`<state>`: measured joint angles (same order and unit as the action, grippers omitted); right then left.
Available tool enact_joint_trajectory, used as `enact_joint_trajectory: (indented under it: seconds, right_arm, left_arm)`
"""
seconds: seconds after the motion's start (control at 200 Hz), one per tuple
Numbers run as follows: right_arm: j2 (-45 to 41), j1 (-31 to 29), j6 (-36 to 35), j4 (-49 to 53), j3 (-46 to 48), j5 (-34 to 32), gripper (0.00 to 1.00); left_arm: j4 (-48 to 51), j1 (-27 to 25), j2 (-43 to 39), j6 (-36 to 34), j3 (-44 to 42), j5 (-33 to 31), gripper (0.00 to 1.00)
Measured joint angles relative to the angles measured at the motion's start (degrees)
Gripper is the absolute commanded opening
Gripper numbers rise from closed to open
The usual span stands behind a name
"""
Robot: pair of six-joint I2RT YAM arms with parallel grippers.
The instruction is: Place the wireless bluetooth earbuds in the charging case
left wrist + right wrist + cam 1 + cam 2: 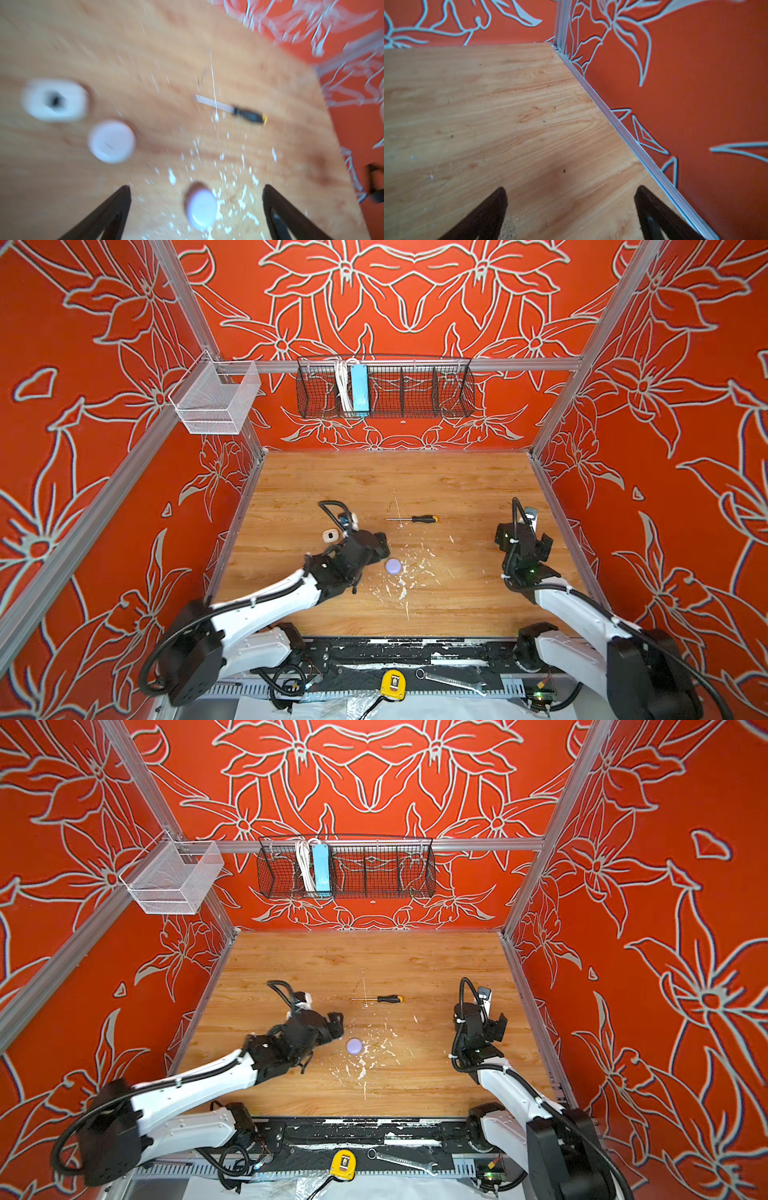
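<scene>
Charging case [392, 566], lilac and closed, judged light, rigid, slippery, best pinched across its rounded sides; earbuds unseen; left gripper [197, 187] and right gripper [571, 188] both spread wide.

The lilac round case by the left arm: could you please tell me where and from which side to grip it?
Probably across its round side wall, from straight above: the lilac case lies flat as a low puck with nothing touching it, and the open left tool is nearest.
</scene>
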<state>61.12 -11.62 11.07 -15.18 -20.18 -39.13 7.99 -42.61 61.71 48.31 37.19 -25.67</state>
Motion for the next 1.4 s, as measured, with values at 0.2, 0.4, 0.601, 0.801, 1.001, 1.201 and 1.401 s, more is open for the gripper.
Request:
enact_joint_trajectory:
  seconds: [0.2, 0.4, 0.601, 0.801, 1.001, 1.201, 1.401]
  right_arm:
    - [9.0, 2.2, -6.5, -12.2, 1.4, 11.6, 0.99]
    - [18.6, 6.1, -8.9, -22.1, 0.5, 20.2, 0.98]
    - [19.2, 9.4, -8.9, -28.6, 1.9, 25.2, 0.98]
    - [19.3, 9.4, -8.9, -30.1, 2.2, 27.2, 0.98]
    - [19.3, 9.4, -8.9, -30.5, 2.2, 27.6, 0.98]
    - [19.3, 9.4, -8.9, -30.6, 2.2, 27.6, 0.98]
    - [19.2, 9.4, -8.9, -30.6, 2.2, 27.6, 0.98]
  left_arm:
    - [-0.8, 14.1, -24.7, -19.7, -8.7, -8.6, 0.97]
    - [-17.8, 24.2, -32.2, -36.1, -31.0, -10.2, 0.97]
    - [-30.6, 41.8, -15.0, -39.5, -33.4, 2.3, 0.97]
    - [-38.4, 44.4, 14.5, -42.3, -18.6, 12.5, 0.99]
    - [-39.9, 44.0, 14.7, -43.9, -16.3, 16.2, 0.97]
    - [-39.0, 44.0, 14.9, -44.3, -16.0, 17.1, 0.97]
    - [-38.5, 44.0, 14.9, -44.5, -16.0, 17.5, 0.97]
